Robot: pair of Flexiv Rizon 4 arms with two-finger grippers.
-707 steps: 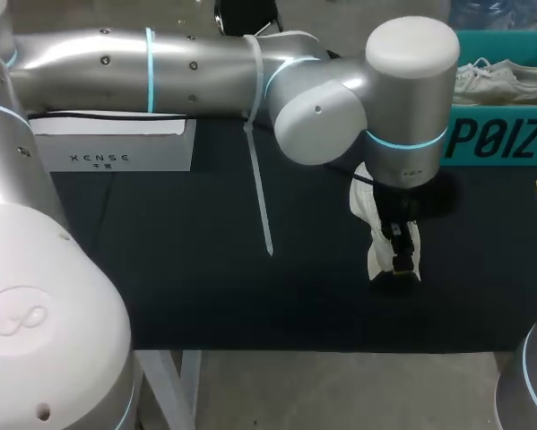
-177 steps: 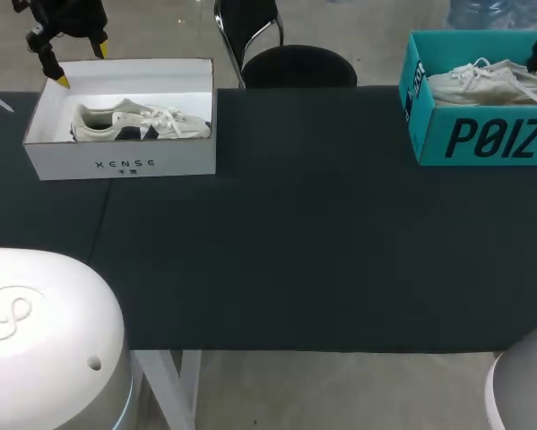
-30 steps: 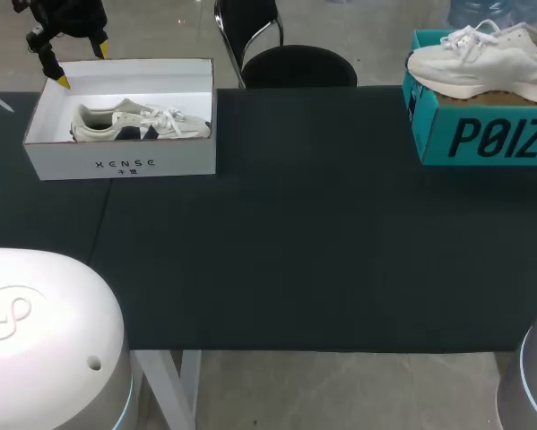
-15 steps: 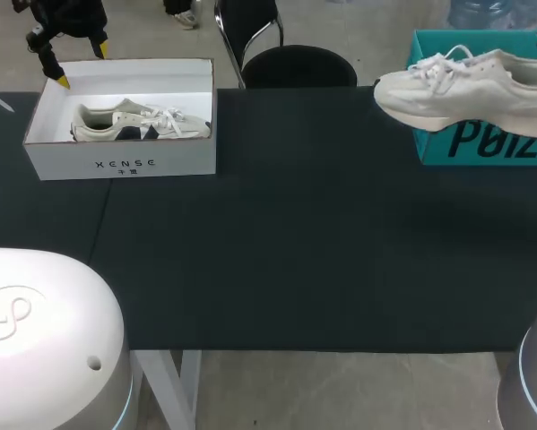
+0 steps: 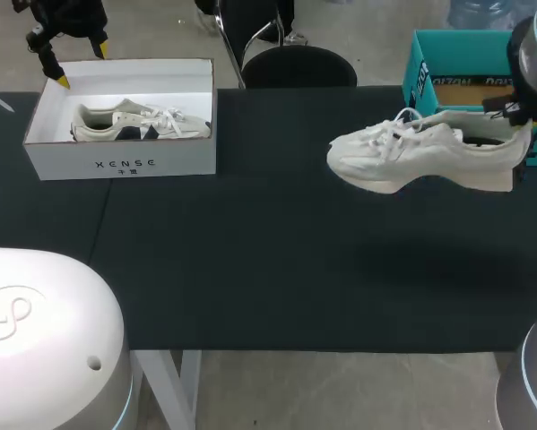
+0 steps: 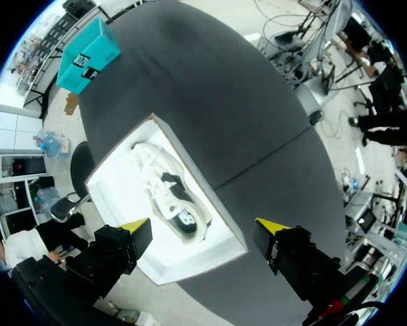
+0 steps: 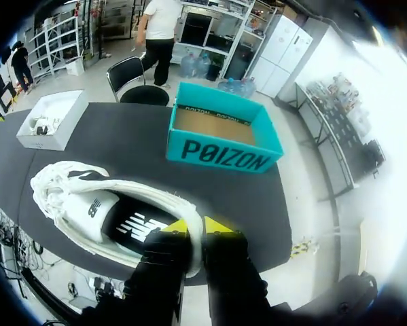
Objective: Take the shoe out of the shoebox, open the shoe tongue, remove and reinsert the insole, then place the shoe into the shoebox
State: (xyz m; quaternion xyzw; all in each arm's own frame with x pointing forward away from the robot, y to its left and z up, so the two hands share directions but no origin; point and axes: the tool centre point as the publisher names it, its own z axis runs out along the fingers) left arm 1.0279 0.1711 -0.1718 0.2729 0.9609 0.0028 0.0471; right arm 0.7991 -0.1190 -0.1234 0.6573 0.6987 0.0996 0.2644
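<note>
Right wrist view: the right pincer point(image 7: 195, 227) grips the white shoe point(image 7: 101, 210) by its heel rim, toe hanging ahead of it, clear of the teal shoebox point(image 7: 223, 139) beyond. I'd lower it level, sole flat, before loosening that narrow pinch.
</note>
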